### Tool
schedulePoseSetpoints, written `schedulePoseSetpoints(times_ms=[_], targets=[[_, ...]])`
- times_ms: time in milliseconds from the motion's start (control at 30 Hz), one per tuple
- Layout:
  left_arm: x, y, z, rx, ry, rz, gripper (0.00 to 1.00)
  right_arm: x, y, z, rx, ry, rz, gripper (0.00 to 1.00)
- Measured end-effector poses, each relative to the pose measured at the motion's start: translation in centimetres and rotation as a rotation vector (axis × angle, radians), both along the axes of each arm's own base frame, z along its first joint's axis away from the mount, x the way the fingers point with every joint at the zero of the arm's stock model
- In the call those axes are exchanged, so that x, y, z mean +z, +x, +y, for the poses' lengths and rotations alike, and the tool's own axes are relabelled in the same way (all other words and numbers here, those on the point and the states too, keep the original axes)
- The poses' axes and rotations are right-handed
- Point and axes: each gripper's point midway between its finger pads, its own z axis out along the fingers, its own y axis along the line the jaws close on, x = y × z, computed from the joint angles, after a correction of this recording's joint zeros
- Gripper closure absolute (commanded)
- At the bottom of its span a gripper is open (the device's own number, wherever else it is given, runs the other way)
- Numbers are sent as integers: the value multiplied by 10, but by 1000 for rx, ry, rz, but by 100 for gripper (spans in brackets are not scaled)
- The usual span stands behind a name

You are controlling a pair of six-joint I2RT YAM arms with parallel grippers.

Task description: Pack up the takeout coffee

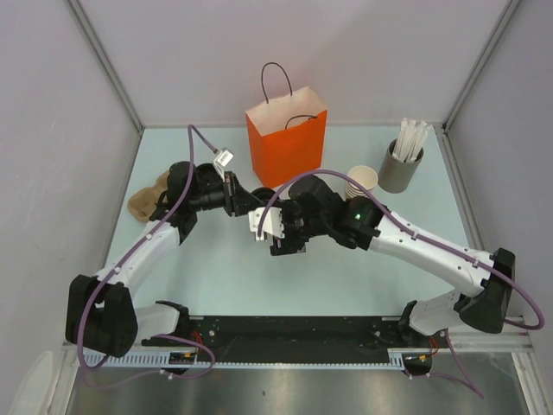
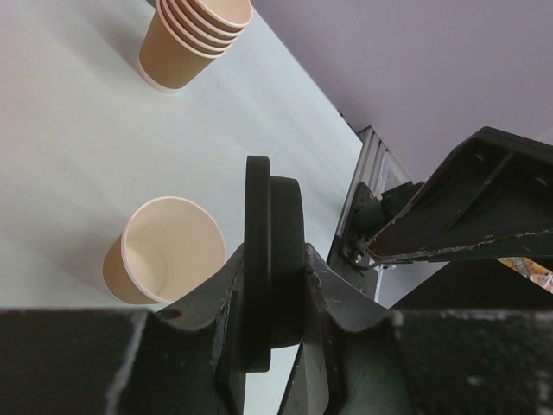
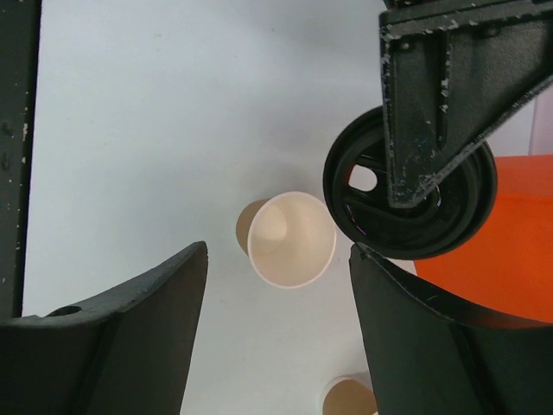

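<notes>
The left claw [image 2: 275,290] pinches the round black lid [image 2: 272,233] across its flat faces, and the right claw [image 3: 278,255] stands spread wide with nothing in it. Just beyond the left claw and below the right claw's gap, the small tan cup [image 2: 168,251] stands upright and open on the pale counter [image 2: 69,147], its rim and inside cream. Farther past the cup are a stack of tan cups [image 2: 194,39] and an orange bag [image 1: 285,143].
</notes>
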Motion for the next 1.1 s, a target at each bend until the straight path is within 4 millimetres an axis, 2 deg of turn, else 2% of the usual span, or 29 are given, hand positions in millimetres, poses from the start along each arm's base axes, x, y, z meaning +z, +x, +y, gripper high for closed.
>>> schedulePoseSetpoints(times_ms=[200, 533, 800, 1100], targets=[[1, -1, 6, 28, -33, 10, 85, -2, 6, 8, -23, 9, -12, 30], [10, -1, 8, 40, -58, -23, 85, -24, 7, 34, -37, -14, -18, 32], [11, 0, 9, 47, -63, -27, 85, -26, 13, 35, -67, -7, -28, 36], [12, 1, 9, 47, -63, -30, 86, -20, 10, 35, -55, 10, -23, 36]])
